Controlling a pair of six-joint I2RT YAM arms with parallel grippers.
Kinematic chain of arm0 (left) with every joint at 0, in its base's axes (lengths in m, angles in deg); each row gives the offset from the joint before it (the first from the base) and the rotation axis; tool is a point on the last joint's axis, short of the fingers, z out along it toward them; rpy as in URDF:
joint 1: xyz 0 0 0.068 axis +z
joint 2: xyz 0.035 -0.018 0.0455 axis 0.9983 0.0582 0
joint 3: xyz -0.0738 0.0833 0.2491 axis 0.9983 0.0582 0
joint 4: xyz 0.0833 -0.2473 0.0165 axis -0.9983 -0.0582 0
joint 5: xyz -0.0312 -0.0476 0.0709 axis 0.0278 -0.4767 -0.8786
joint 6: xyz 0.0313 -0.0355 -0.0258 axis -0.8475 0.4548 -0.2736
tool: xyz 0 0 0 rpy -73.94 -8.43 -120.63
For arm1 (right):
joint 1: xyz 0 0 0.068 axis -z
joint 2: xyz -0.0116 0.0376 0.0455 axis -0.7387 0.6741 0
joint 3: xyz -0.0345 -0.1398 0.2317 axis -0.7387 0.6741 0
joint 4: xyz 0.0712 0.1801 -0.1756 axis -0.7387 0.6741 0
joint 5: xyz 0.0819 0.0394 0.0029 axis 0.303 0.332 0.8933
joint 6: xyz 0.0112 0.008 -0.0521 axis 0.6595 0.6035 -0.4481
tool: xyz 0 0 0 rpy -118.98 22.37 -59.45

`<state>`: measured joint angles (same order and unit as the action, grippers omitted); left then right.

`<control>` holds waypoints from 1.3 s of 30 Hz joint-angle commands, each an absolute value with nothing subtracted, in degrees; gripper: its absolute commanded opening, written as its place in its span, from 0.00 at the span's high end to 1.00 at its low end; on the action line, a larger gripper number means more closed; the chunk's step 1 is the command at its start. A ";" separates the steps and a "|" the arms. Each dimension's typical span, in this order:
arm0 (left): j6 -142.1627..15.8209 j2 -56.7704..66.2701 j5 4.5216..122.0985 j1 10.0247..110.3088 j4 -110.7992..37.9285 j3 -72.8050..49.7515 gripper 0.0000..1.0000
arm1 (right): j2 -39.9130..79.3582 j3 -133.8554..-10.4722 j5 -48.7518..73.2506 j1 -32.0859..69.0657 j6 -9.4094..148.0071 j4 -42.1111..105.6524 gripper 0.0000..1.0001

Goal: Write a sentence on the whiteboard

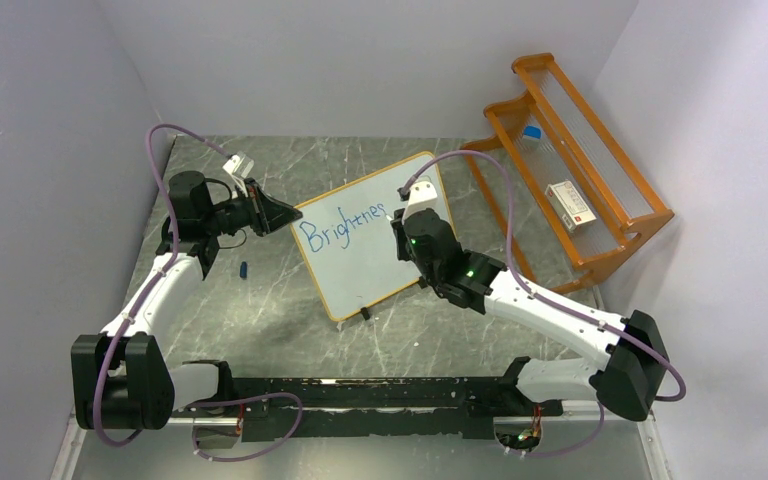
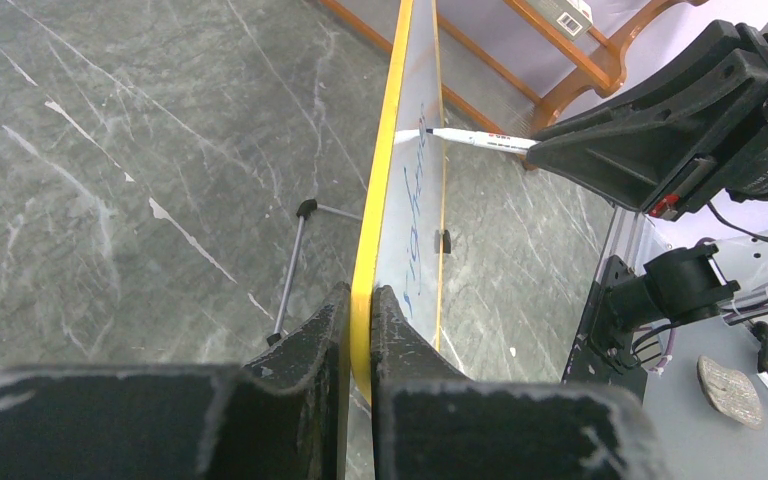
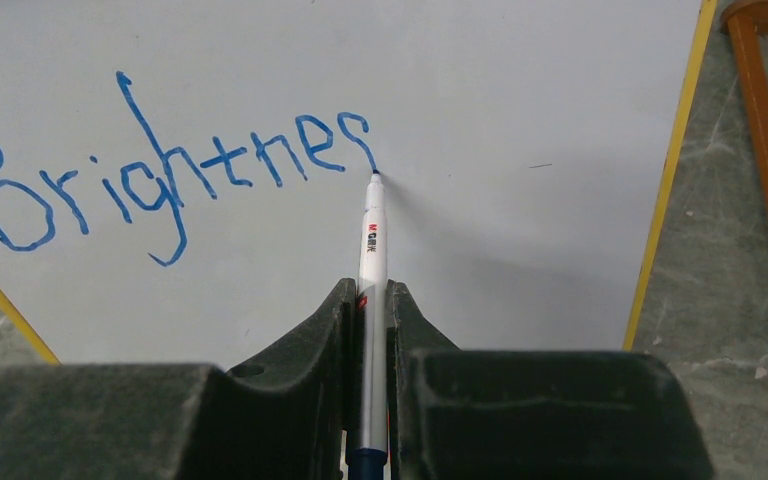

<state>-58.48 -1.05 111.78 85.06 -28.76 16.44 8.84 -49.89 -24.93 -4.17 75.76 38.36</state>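
Note:
The whiteboard (image 1: 370, 255) stands tilted at mid table, its frame yellow-orange. My left gripper (image 1: 282, 213) is shut on its left edge; in the left wrist view the gripper (image 2: 361, 298) clamps the yellow frame (image 2: 380, 190). My right gripper (image 1: 400, 222) is shut on a white marker (image 3: 371, 260), gripper (image 3: 368, 290) in front of the board (image 3: 520, 90). The marker tip touches the board at the end of the blue sentence (image 3: 160, 170), which reads "Brightnes" with the last letter part drawn. The sentence (image 1: 342, 222) also shows in the top view.
An orange wooden rack (image 1: 570, 170) stands at the right, holding a small white box (image 1: 569, 205) and a blue-capped item (image 1: 531, 134). A small dark blue cap (image 1: 244, 269) lies on the table left of the board. Grey walls close in on three sides.

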 commanded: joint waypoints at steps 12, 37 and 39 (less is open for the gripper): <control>-62.15 1.15 108.76 83.77 -35.68 18.10 0.95 | 7.23 -49.64 -22.51 -3.97 76.96 36.85 1.00; -62.23 1.06 108.97 83.73 -35.64 18.02 0.95 | 7.66 -50.93 -26.47 -2.39 75.56 34.53 1.00; -62.15 1.00 109.01 83.77 -35.64 18.02 0.95 | 7.87 -50.89 -26.48 -2.31 75.39 34.16 1.00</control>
